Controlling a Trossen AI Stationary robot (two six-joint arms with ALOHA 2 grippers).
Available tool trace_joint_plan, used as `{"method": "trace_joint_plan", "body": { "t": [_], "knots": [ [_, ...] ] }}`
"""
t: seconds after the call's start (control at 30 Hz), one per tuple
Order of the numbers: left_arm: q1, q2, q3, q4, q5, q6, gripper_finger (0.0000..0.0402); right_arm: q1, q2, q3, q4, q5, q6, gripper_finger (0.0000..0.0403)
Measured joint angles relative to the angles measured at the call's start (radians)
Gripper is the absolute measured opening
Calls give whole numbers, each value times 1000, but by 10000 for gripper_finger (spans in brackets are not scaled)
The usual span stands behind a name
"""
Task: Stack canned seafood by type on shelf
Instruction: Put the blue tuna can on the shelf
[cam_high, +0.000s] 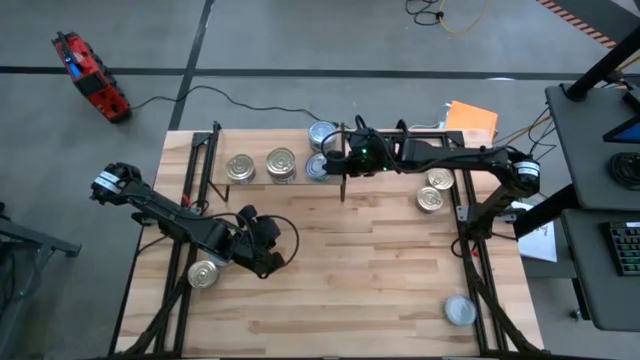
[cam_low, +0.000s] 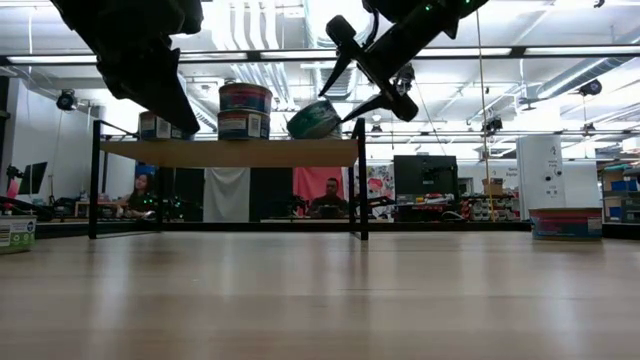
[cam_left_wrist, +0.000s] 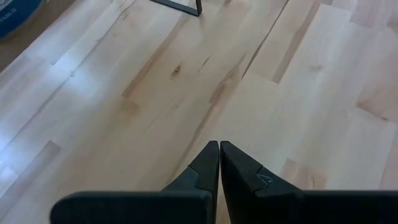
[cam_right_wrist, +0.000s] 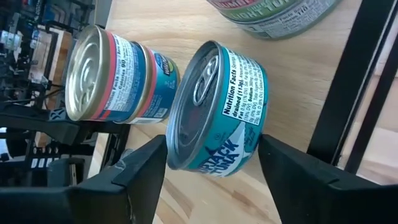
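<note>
My right claw (cam_right_wrist: 211, 168) stands released around the rigid, slick teal tin (cam_right_wrist: 214, 109); I grip its curved wall.

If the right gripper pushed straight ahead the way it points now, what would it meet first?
Most likely the teal can, tilted between the right gripper's open fingers. Past it stands a two-can stack on the shelf, though depth is hard to judge.
</note>
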Motion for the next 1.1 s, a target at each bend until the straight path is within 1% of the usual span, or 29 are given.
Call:
{"method": "trace_joint_plan", "body": {
  "t": [0.13, 0.3, 0.4, 0.53, 0.6, 0.7, 0.8, 0.9, 0.93, 1.0, 1.1],
  "knots": [
    [0, 0, 0, 0, 0, -16, 0, 0, 0, 27, -20, 0, -4, 234],
    [0, 0, 0, 0, 0, -23, 0, 0, 0, 69, -114, 3, -49, 227],
    [0, 0, 0, 6, -1, -41, 0, 1, 0, 94, -121, 10, -141, 223],
    [0, 0, 0, 57, -1, -44, 0, 3, -2, 125, -117, -16, -288, 206],
    [0, -4, 2, 81, -1, -41, 0, 4, -2, 129, -121, -17, -346, 188],
    [0, -9, 33, 79, -1, -27, 0, 6, -2, 129, -121, -17, -398, 146],
    [0, -13, 86, 74, -3, 42, 0, 6, 2, 129, -118, -16, -440, 90],
    [0, -14, 156, 62, -29, 133, 0, 10, 20, 132, -115, -17, -468, 29],
    [0, -14, 181, 60, -44, 162, 0, 14, 30, 137, -112, -17, -482, 20],
    [-1, -14, 236, 27, -84, 207, 0, 19, 48, 151, -105, -18, -500, 16],
    [-2, -14, 323, -51, -149, 230, 0, 20, 81, 172, -103, -19, -513, 10]
  ]
}}
